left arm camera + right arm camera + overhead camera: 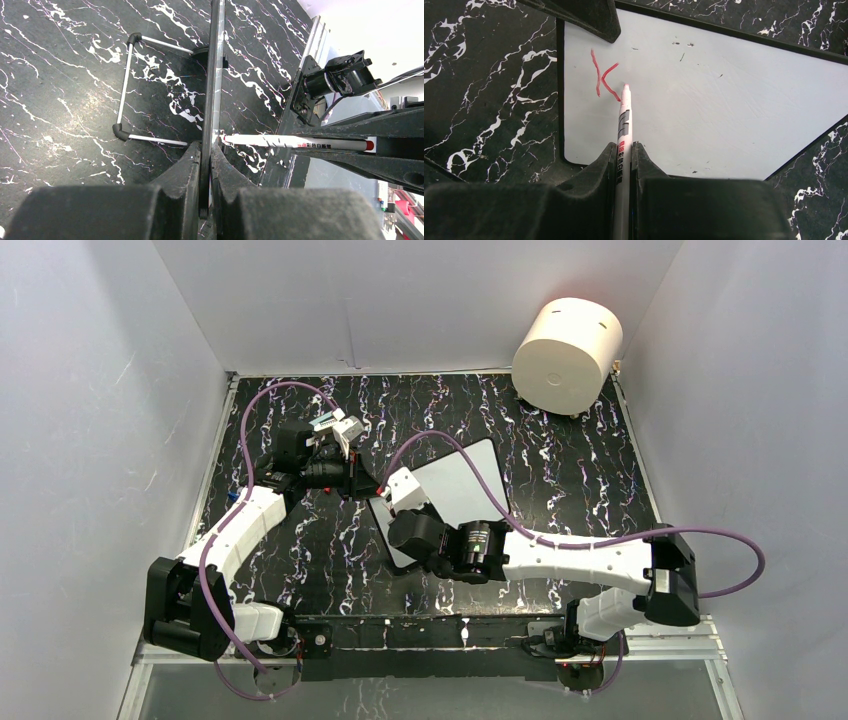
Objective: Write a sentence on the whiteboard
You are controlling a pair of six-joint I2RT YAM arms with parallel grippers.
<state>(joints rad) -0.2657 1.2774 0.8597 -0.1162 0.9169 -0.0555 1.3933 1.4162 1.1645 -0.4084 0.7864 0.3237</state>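
While left hand (206, 150) pinches whiteboard (724, 100) edge, marker (624, 125) tip beside corner K (597, 80).

I see the whiteboard (724, 110) smooth and faintly scuffed, the marker (624, 125) glossy plastic, the table (489, 100) marble-patterned black.

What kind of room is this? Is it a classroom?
Probably not a classroom. It looks like a robot test booth in a lab: plain white walls box in a black marbled table, and a left arm and right arm work on a whiteboard with a marker.
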